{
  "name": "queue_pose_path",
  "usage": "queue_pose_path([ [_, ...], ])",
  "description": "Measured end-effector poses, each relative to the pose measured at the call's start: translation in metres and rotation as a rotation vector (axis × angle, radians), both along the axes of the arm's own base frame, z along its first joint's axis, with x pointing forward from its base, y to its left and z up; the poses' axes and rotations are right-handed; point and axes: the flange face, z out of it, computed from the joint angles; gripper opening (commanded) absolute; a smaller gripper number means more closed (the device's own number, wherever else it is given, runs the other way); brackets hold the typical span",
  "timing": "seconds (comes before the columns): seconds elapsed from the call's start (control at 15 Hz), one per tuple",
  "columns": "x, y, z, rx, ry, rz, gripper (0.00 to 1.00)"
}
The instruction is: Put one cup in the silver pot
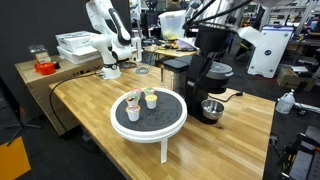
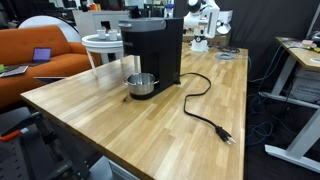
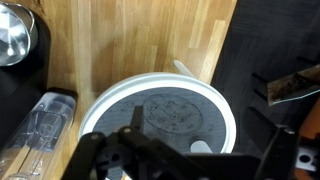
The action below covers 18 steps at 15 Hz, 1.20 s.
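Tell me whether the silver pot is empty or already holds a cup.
Looks empty: the wrist view shows bare shiny metal inside the silver pot, though only partly; the yellow-green cup stands on the round tray.

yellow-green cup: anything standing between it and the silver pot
The coffee machine blocks the way. The yellow-green cup stands on the round table, on the side nearer the silver pot; the pink-red cup is on its far side. The black coffee machine stands between the cup and the pot.
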Motion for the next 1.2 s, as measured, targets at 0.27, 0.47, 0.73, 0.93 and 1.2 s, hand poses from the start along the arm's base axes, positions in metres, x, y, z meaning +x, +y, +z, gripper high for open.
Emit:
queue_pose_path([
  [0.27, 0.011, 0.005, -0.003, 0.005, 0.002, 0.002, 1.0],
  [0.47, 0.011, 0.005, -0.003, 0.005, 0.0, 0.002, 1.0],
  [0.73, 0.011, 0.005, -0.003, 0.005, 0.0, 0.002, 1.0],
  [0.93, 0.011, 0.005, -0.005, -0.003, 0.0, 0.008, 1.0],
  [1.2, 0.022, 0.008, -0.008, -0.082, -0.048, 0.071, 1.0],
])
